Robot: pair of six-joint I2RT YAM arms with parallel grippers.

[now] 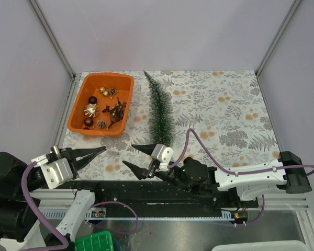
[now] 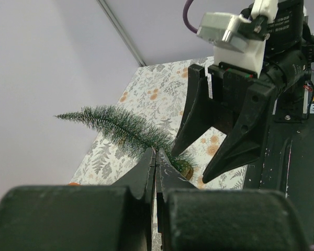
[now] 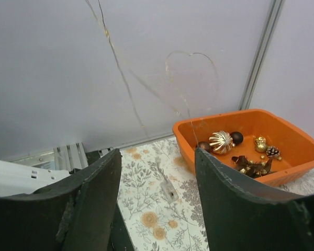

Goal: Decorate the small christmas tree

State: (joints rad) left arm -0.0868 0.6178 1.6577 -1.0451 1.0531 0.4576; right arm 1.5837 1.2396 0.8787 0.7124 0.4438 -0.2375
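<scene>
From above, the small christmas tree (image 1: 161,111) lies flat on the tabletop (image 1: 230,115). Its tip points to the far side and its brown base points toward the arms. An orange tray (image 1: 94,131) sits to the left of it, a little apart, with gold and brown ornaments (image 1: 90,110) inside. The left arm is held high above the near edge. The left gripper (image 1: 103,149) points to the right, with its fingers pressed together and a thin, clear thread in them. The right arm is held up above the near edge. The right gripper (image 1: 136,157) points to the left, near the tree's base, with its fingers spread wide and nothing between them.

In the left wrist view, the left gripper (image 2: 155,152) shows two dark fingers shut tight. Past them the tree (image 2: 120,128) lies on its side on the tabletop (image 2: 162,89). The right gripper (image 2: 191,167) is open, close to the tree's base.

In the right wrist view, the right gripper (image 3: 157,154) has its fingers far apart. Beyond them sits the orange tray (image 3: 186,138), holding the ornaments (image 3: 221,141).
</scene>
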